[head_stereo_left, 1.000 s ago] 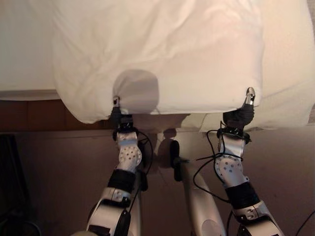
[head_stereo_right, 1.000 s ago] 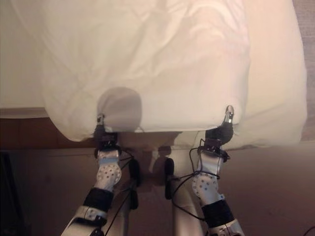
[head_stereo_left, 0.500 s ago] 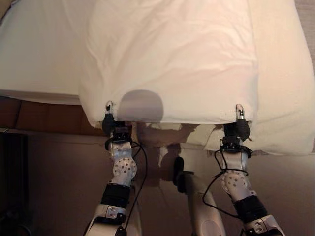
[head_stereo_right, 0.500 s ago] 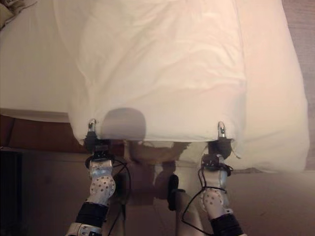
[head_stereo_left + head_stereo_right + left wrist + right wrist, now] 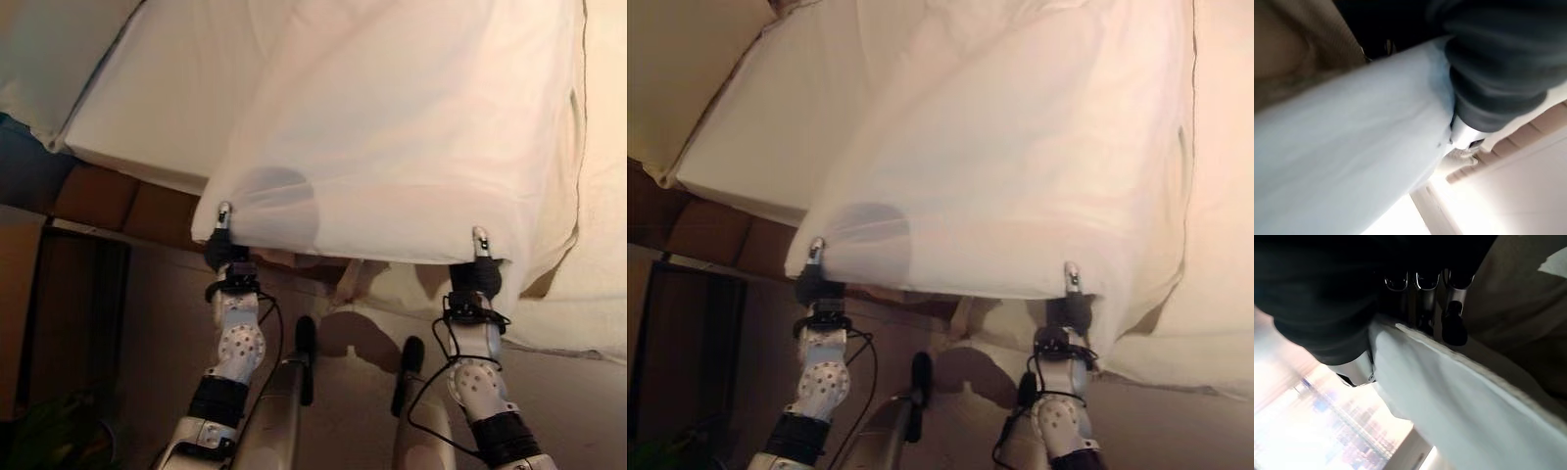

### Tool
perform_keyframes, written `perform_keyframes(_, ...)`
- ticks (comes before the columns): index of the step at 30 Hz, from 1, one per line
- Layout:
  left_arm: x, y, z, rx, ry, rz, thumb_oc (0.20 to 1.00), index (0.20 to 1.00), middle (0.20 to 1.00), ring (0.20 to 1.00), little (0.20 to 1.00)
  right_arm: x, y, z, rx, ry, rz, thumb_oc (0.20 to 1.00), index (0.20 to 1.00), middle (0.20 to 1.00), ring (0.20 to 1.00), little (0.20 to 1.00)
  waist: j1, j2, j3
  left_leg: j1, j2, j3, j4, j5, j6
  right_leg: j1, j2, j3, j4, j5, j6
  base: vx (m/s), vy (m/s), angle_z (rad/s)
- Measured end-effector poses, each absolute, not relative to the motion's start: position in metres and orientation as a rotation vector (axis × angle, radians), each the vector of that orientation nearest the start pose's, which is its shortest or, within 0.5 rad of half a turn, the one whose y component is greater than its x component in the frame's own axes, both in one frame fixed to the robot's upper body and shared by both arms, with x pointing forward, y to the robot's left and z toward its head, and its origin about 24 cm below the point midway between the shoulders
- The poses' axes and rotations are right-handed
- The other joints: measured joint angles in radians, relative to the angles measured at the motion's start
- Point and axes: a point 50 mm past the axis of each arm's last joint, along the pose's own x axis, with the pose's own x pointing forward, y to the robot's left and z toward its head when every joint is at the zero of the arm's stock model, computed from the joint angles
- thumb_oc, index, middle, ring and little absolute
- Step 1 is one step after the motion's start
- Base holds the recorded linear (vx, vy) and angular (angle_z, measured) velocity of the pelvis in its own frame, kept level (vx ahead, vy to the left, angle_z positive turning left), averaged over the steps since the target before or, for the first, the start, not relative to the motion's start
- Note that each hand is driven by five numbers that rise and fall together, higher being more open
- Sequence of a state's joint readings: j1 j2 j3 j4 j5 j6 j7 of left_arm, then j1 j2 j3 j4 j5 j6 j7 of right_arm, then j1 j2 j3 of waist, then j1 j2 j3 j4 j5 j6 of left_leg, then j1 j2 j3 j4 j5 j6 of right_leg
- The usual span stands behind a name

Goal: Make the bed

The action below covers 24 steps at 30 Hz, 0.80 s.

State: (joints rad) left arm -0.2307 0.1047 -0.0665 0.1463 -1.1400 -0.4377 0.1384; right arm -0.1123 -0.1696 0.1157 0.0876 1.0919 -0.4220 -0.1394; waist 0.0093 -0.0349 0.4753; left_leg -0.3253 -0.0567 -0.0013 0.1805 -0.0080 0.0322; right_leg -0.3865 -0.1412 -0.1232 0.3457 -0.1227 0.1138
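Sheet [image 5: 411, 127] edge pinched, L robot hand [image 5: 221, 245], R robot hand [image 5: 477, 269]

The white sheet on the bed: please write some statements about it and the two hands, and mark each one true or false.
1. Both hands hold the near edge of the white sheet. True: the left hand and the right hand each pinch it.
2. The sheet lies flat and smooth on the floor. False: it is lifted up at its near edge, and spreads away over the mattress.
3. The left hand hangs open beside the bed. False: it is closed on the sheet's edge.
4. The two hands grip the edge far apart from each other. True.
5. The sheet has a dark striped pattern. False: it is plain white.
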Motion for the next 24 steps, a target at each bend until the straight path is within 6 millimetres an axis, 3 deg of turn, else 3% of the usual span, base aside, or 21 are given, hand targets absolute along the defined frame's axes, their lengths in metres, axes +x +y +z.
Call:
perform_keyframes(1,0.285,0.178,0.079,-1.063,-0.328,0.217,0.200,0.200,0.200,0.200,0.200,0.269,-0.185,0.064,0.929,-0.250,-0.198,0.200,0.200,0.200,0.200,0.200,-0.008,0.000,-0.005,0.019,0.000,0.002,-0.020,0.003,-0.005,0.028,0.039,-0.015,-0.062,0.040,-0.088,0.03,0.014,-0.06)
perform_keyframes(3,0.280,0.178,0.079,-1.052,-0.335,0.213,0.200,0.200,0.200,0.200,0.200,0.267,-0.187,0.061,0.912,-0.242,-0.202,0.200,0.200,0.200,0.200,0.200,-0.022,-0.006,-0.013,0.038,0.007,0.000,-0.045,0.007,-0.014,0.050,0.066,0.001,-0.090,0.054,-0.086,0.04,-0.025,-0.05)
perform_keyframes(11,0.277,0.179,0.075,-1.051,-0.318,0.222,0.200,0.200,0.200,0.200,0.200,0.266,-0.188,0.053,0.889,-0.212,-0.200,0.200,0.200,0.200,0.200,0.200,-0.019,-0.009,-0.022,0.035,0.024,0.011,-0.050,0.013,-0.027,0.053,0.084,0.009,-0.108,0.056,-0.094,0.05,-0.116,0.00)
perform_keyframes(13,0.282,0.171,0.074,-1.061,-0.292,0.195,0.200,0.200,0.200,0.200,0.200,0.264,-0.194,0.046,0.882,-0.198,-0.237,0.200,0.200,0.200,0.200,0.200,-0.026,-0.007,-0.021,-0.044,0.013,0.011,0.106,0.002,-0.073,0.055,0.073,0.004,-0.048,0.013,-0.108,0.02,-0.086,0.51)
perform_keyframes(15,0.282,0.170,0.072,-1.057,-0.273,0.182,0.200,0.200,0.200,0.200,0.200,0.263,-0.196,0.041,0.879,-0.175,-0.262,0.200,0.200,0.200,0.200,0.200,-0.019,-0.007,-0.022,-0.031,0.009,0.016,0.119,0.016,-0.095,0.071,0.065,-0.001,-0.020,-0.010,-0.112,0.06,-0.022,0.42)
perform_keyframes(18,0.283,0.169,0.074,-1.059,-0.279,0.176,0.200,0.200,0.200,0.200,0.200,0.266,-0.195,0.044,0.881,-0.186,-0.263,0.200,0.200,0.200,0.200,0.200,-0.021,-0.006,-0.022,-0.029,0.016,0.009,0.124,0.016,-0.096,0.057,0.054,0.003,0.022,-0.044,-0.125,0.10,0.076,0.09)
perform_keyframes(19,0.284,0.169,0.075,-1.060,-0.282,0.174,0.200,0.200,0.200,0.200,0.200,0.266,-0.196,0.045,0.880,-0.191,-0.262,0.200,0.200,0.200,0.200,0.200,-0.017,-0.007,-0.022,-0.055,0.015,-0.005,0.152,0.025,-0.104,0.042,0.049,-0.002,0.028,-0.042,-0.150,0.14,0.167,-0.12)
perform_keyframes(20,0.285,0.169,0.077,-1.059,-0.288,0.172,0.200,0.200,0.200,0.200,0.200,0.267,-0.196,0.046,0.882,-0.195,-0.261,0.200,0.200,0.200,0.200,0.200,-0.020,-0.010,-0.019,-0.069,0.032,-0.021,0.163,0.008,-0.110,0.038,0.035,0.015,0.035,-0.043,-0.155,0.16,0.247,-0.30)
perform_keyframes(21,0.285,0.173,0.076,-1.047,-0.285,0.181,0.200,0.200,0.200,0.200,0.200,0.268,-0.193,0.045,0.897,-0.192,-0.266,0.200,0.200,0.200,0.200,0.200,-0.008,-0.013,-0.025,-0.092,0.056,-0.107,0.173,-0.070,-0.091,0.037,0.034,0.013,0.012,-0.026,-0.144,0.09,0.308,-0.37)
perform_keyframes(24,0.282,0.172,0.073,-1.053,-0.284,0.194,0.200,0.200,0.200,0.200,0.200,0.261,-0.195,0.035,0.876,-0.153,-0.289,0.200,0.200,0.200,0.200,0.200,0.002,-0.009,-0.043,-0.100,0.191,-0.246,0.036,-0.057,-0.117,0.003,0.037,-0.006,0.025,-0.014,-0.121,0.11,0.408,-0.39)
